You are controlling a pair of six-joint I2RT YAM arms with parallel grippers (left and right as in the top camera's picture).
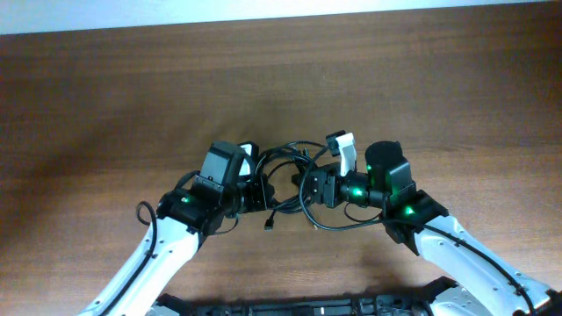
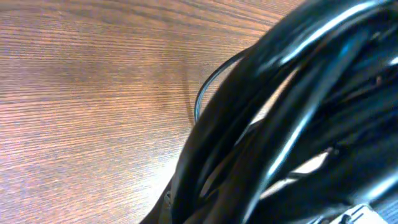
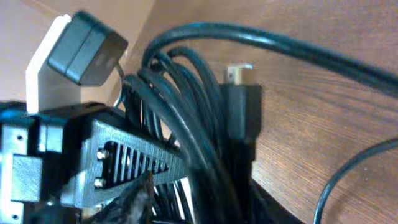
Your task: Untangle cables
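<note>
The black cables [image 1: 285,165] form a tangled bundle at the table's middle, between my two grippers. My left gripper [image 1: 257,191] grips the bundle's left side and my right gripper [image 1: 312,189] is partly open at its right side. One plug end [image 1: 270,226] trails toward the front. In the left wrist view the cables [image 2: 280,124] fill the right part of the picture and hide the jaws. In the right wrist view the cables [image 3: 186,93] run down over my jaws. A metallic-tipped plug [image 3: 241,106] stands upright there, beside the left gripper's ribbed finger [image 3: 124,162].
The wooden table [image 1: 105,105] stretches to the left, right and back. A thin cord loop [image 1: 329,225] hangs out below the right gripper. The left arm's wrist camera block [image 3: 84,46] is close at the upper left of the right wrist view.
</note>
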